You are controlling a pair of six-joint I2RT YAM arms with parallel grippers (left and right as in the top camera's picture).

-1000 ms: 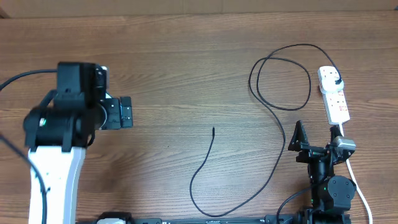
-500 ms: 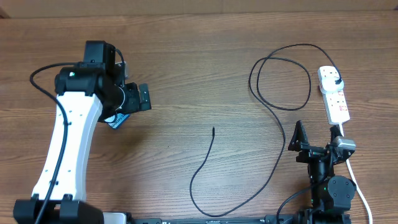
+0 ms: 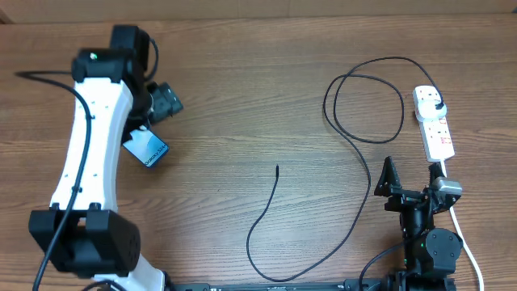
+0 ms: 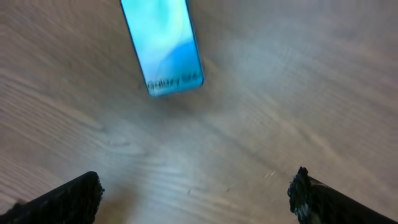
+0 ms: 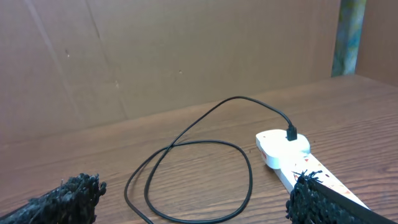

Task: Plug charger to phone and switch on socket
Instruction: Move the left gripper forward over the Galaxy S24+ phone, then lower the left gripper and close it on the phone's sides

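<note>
My left arm (image 3: 90,137) now sits swung back, phone (image 3: 146,149) uncovered on the table (image 3: 242,73), left side. My left gripper (image 3: 166,101) and right gripper (image 3: 414,182) both gape, empty. Charger (image 3: 276,174) sits plugged in socket (image 3: 437,133), tip loose mid-table, far from phone; plugging, switching left.

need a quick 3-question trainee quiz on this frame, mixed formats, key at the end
1. True or false: the long thin black charger cable has its black plug seated in the white charger block on the narrow white power strip.
2. Where does the slim smartphone with the light-blue lit screen lie? A) beside the white left arm B) against the power strip C) inside the cable's loop
3. Fill in: the cable's small connector tip lies ___ the smartphone (joined to / apart from).
Key: 1 true; 2 A; 3 apart from.
</note>
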